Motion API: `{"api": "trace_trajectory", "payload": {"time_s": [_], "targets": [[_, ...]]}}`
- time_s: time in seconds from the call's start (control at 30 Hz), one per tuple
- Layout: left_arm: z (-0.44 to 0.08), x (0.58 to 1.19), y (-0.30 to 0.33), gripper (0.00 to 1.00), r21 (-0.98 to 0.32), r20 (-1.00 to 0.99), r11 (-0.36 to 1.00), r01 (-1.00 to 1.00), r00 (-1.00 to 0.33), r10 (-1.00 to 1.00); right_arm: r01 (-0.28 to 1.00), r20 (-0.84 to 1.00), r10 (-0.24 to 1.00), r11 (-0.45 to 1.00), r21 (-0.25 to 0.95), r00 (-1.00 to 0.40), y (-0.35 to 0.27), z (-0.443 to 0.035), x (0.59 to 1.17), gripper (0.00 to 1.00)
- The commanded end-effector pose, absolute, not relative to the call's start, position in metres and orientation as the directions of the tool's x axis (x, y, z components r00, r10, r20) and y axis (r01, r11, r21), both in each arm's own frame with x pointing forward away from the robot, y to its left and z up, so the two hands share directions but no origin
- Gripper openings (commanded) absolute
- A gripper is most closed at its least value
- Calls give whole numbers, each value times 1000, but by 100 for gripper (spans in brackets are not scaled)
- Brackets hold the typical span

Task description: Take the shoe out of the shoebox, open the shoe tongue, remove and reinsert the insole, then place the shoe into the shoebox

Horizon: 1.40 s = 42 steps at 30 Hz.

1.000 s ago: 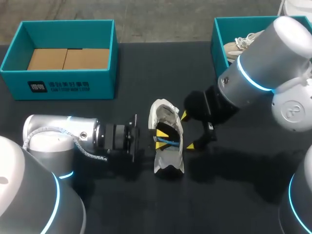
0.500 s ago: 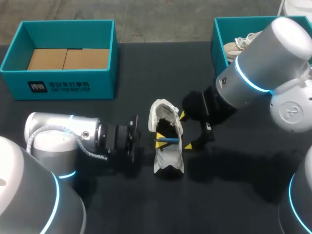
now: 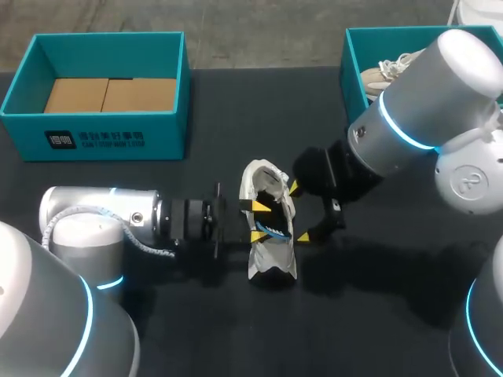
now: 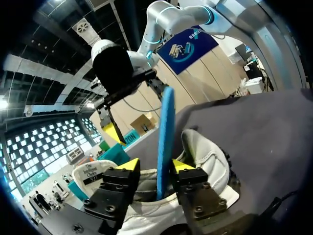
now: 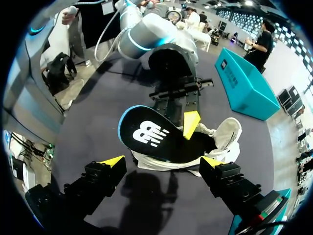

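A white shoe (image 3: pixel 267 251) lies on the dark table at the centre, also seen in the wrist views (image 4: pixel 210 161) (image 5: pixel 227 134). A black insole with a blue underside (image 3: pixel 277 230) (image 4: pixel 166 132) (image 5: pixel 146 134) sticks up out of its opening on edge. My left gripper (image 3: pixel 258 221) (image 4: pixel 155 166) comes in from the shoe's left. Its fingers stand apart around the insole, with a gap on one side. My right gripper (image 3: pixel 299 212) (image 5: pixel 161 164) hangs open at the shoe's right side, holding nothing.
A teal shoebox (image 3: pixel 23 126) with a cardboard insert stands at the back left. A second teal box (image 3: pixel 350 55) at the back right holds another pale shoe (image 3: pixel 383 72). My right arm partly covers that box.
My left gripper's fingers, close together on the insole before, have spread apart. The insole now sits turned a little, its right end nearer the front. The right arm has not moved.
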<state>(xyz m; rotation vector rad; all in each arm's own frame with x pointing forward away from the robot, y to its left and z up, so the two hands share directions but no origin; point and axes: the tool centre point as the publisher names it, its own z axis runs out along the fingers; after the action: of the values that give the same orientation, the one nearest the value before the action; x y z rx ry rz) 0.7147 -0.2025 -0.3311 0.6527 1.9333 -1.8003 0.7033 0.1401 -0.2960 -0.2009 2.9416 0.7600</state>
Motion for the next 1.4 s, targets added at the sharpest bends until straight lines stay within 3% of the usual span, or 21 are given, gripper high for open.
{"api": "trace_trajectory", "payload": {"time_s": [0.03,0.27,0.33,1.1,1.13,1.17,1.2,1.33,1.4], "targets": [[-323,704,-197,40,-798,-598,46,600,-800,52,-156,-124,-110,867,474,-986,141,-297,706,100],[-328,698,-209,20,-804,-590,32,594,-803,79,-159,-127,-112,867,473,-986,141,-297,706,100],[-329,698,-211,0,-805,-589,30,593,-804,86,-157,-128,-109,867,473,-986,140,-296,704,100],[-350,723,-207,0,-772,-621,68,632,-773,132,-135,-131,-83,872,470,-988,134,-296,699,100],[-349,722,-207,11,-774,-619,67,630,-774,129,-135,-130,-83,872,470,-988,134,-296,699,100],[-347,719,-207,39,-775,-619,63,629,-775,125,-135,-130,-83,872,470,-988,134,-296,699,100],[-345,717,-207,56,-777,-618,57,627,-777,119,-135,-130,-83,872,470,-988,134,-296,699,100],[-339,710,-210,58,-775,-623,33,631,-773,118,-138,-130,-86,871,471,-988,135,-296,699,100],[-336,707,-212,50,-774,-625,27,632,-771,123,-141,-131,-89,871,471,-987,135,-297,700,100]]}}
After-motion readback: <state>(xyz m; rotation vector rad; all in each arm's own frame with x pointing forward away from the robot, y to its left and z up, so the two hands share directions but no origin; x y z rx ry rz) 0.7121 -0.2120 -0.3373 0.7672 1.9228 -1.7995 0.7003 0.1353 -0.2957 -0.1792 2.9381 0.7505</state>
